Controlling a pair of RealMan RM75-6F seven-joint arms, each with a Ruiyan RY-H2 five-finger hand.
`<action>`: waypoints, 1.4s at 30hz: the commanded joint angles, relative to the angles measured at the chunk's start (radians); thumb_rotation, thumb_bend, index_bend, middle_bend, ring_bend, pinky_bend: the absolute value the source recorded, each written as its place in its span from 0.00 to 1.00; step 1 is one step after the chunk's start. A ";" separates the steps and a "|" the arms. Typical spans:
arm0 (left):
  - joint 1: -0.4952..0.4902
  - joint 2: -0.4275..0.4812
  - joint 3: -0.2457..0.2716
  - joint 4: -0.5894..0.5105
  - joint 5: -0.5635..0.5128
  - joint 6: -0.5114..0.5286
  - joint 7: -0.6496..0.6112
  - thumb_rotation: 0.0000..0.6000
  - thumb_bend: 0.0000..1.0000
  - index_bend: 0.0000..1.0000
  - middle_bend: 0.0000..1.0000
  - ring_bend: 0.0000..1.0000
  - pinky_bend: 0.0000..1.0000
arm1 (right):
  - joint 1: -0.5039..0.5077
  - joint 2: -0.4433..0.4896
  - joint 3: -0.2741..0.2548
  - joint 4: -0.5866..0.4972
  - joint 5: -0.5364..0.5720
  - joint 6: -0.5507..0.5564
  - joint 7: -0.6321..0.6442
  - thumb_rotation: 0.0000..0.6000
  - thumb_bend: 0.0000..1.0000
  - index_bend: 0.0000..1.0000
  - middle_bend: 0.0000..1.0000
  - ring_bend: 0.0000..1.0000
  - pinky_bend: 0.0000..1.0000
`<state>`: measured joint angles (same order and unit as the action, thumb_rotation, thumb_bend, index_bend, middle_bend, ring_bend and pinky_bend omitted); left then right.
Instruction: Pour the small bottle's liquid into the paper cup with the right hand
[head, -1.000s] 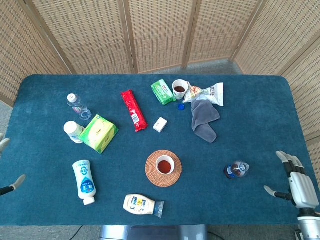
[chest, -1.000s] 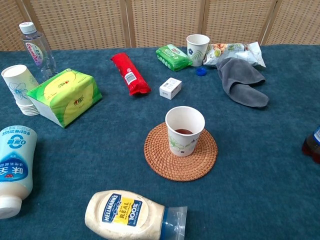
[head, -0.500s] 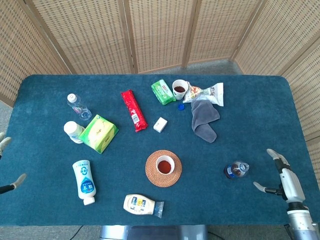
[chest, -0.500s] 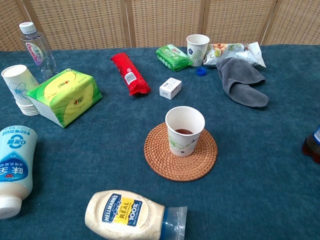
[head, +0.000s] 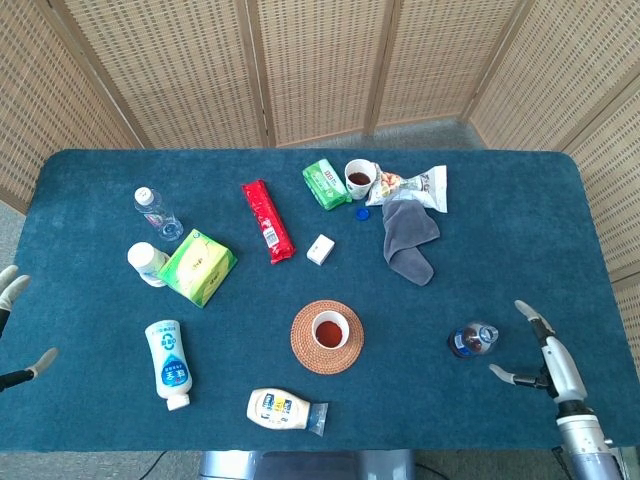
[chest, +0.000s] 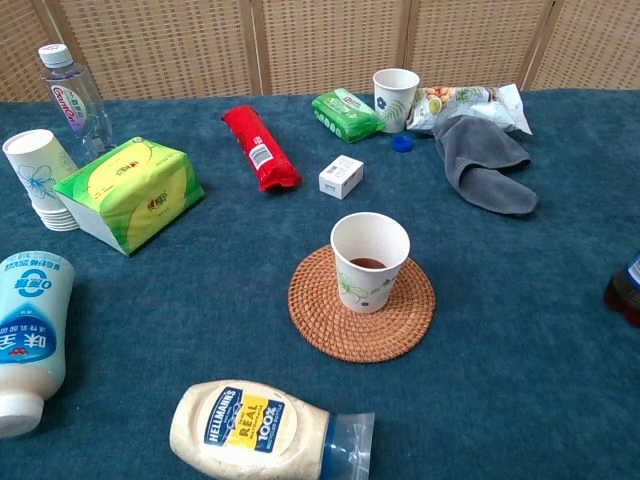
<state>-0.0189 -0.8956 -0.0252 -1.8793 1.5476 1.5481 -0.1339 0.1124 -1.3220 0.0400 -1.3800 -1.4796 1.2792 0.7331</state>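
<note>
Reach stage: the right hand (head: 545, 362), fingers spread and empty, hovers just right of the small bottle (head: 472, 340), apparently uncapped, and must grasp it before tipping toward the paper cup (head: 329, 329).

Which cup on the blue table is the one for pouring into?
Find the round woven straw coaster near the middle of the dark blue table. The white paper cup with green flower print stands upright on it, holding a little dark liquid. The other filled paper cup stands at the far edge beside a green packet, with no coaster.
</note>
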 joint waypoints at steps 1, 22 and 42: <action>-0.001 0.000 0.000 0.000 0.000 -0.001 0.001 1.00 0.27 0.00 0.00 0.00 0.00 | 0.010 -0.017 -0.004 0.013 -0.009 -0.011 0.033 1.00 0.00 0.00 0.00 0.00 0.00; 0.003 -0.005 0.010 -0.014 0.007 0.001 0.043 1.00 0.27 0.00 0.00 0.00 0.00 | 0.046 -0.160 -0.035 0.202 -0.073 -0.008 0.366 1.00 0.00 0.00 0.00 0.00 0.00; -0.007 -0.018 0.010 -0.028 -0.008 -0.020 0.093 1.00 0.27 0.00 0.00 0.00 0.00 | 0.067 -0.265 -0.025 0.332 -0.074 0.029 0.410 1.00 0.00 0.00 0.00 0.00 0.00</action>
<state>-0.0253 -0.9134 -0.0150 -1.9069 1.5395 1.5285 -0.0409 0.1783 -1.5857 0.0143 -1.0486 -1.5536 1.3086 1.1428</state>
